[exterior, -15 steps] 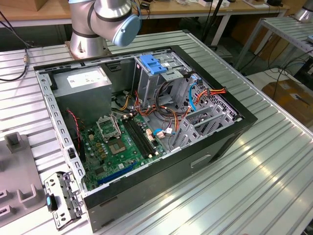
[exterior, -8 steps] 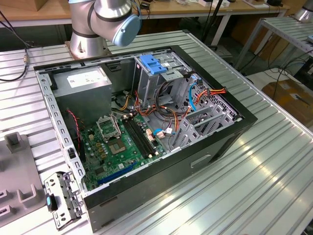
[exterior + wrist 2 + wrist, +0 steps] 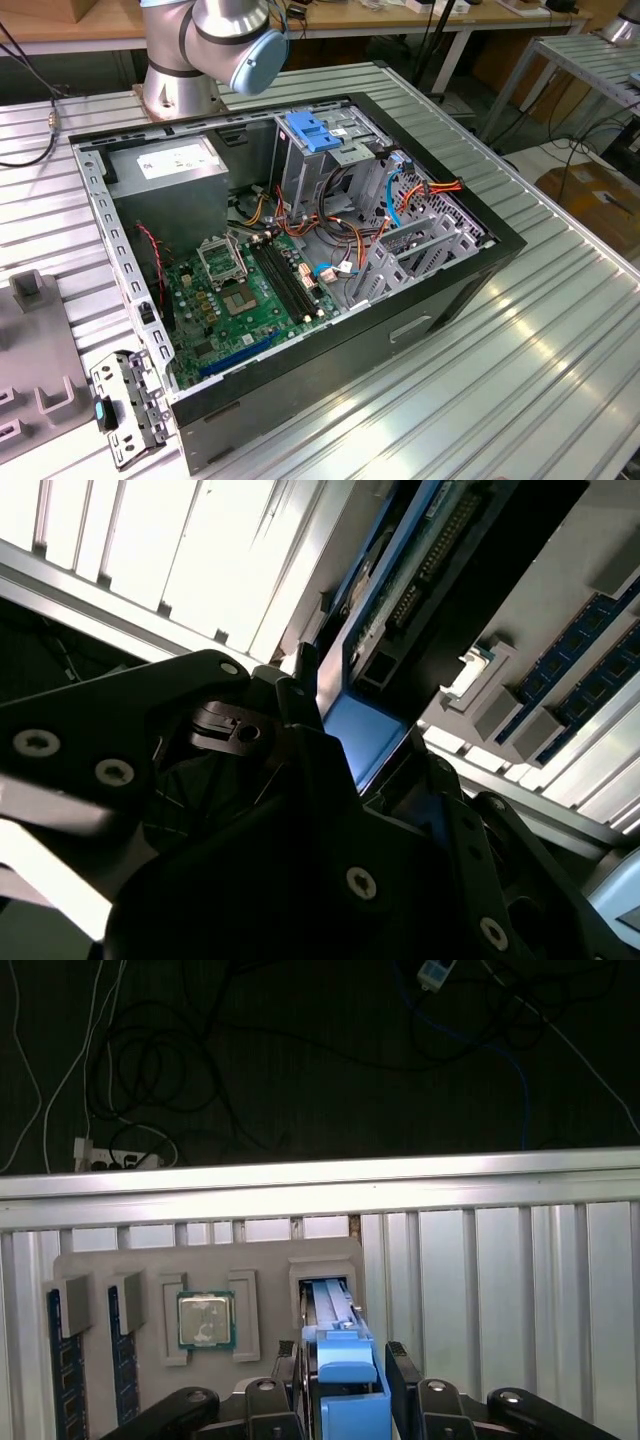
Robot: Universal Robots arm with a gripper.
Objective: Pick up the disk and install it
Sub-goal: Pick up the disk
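The disk (image 3: 345,1375) stands on edge in a slot of a grey parts tray (image 3: 262,1265), its blue side rail facing up. My gripper (image 3: 343,1358) straddles it from above, with one black finger (image 3: 287,1365) on each side of the rail. In the second wrist view the disk (image 3: 362,738) shows edge-on, blue with a connector row, inside the gripper (image 3: 365,730). The open computer case (image 3: 430,300) lies on the table, with its metal drive cage (image 3: 330,165) at the back.
The tray also holds a processor chip (image 3: 206,1320) and memory sticks (image 3: 62,1355). Inside the case are a green motherboard (image 3: 250,290), a grey power-supply box (image 3: 175,165), loose cables (image 3: 400,195) and a blue bracket (image 3: 315,130) on the cage. The arm's base (image 3: 180,80) stands behind.
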